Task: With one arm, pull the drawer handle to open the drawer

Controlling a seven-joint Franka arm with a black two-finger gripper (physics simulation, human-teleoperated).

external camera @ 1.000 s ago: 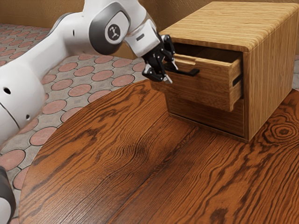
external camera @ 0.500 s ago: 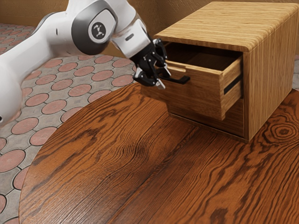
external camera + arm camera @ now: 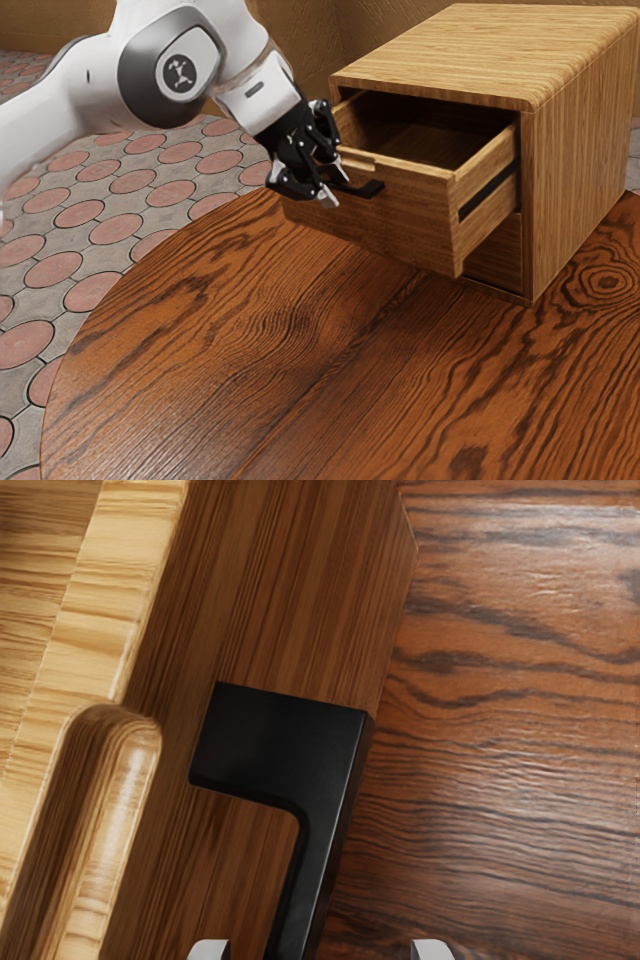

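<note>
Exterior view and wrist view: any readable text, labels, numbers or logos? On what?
No readable words or numbers.
Joint cap on the arm: a small white emblem, a symbol with no letters or digits.
Cabinet, drawer, handle, table: wood grain or plain black, no markings.

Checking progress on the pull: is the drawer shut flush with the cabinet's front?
No, the drawer juts well out of the cabinet toward the exterior view's left, its hollow inside showing from above.
</note>
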